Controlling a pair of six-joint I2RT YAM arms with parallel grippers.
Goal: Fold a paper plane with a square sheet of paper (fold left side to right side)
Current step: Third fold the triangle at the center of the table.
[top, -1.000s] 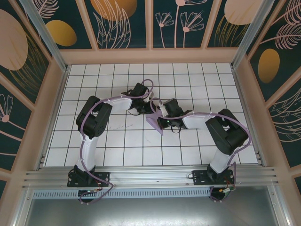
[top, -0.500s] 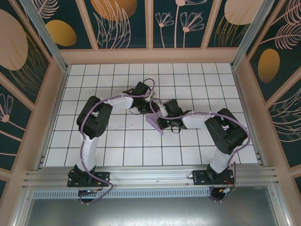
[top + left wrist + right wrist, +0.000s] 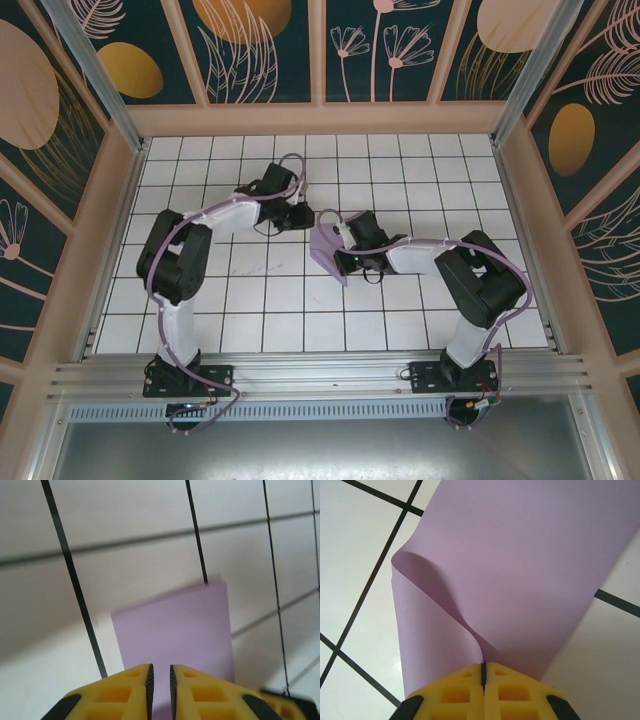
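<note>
White grid-tiled table inside walls with teal floral panels. Left gripper is over the tiles just left of the square sheet of paper. Its wrist view shows the yellow fingers parted by a narrow slit with nothing between them, and the sheet lying just ahead. The right gripper is clamped tight on the sheet's near edge – fingers together – and the sheet curls over itself on the left, with no crease pressed.
</note>
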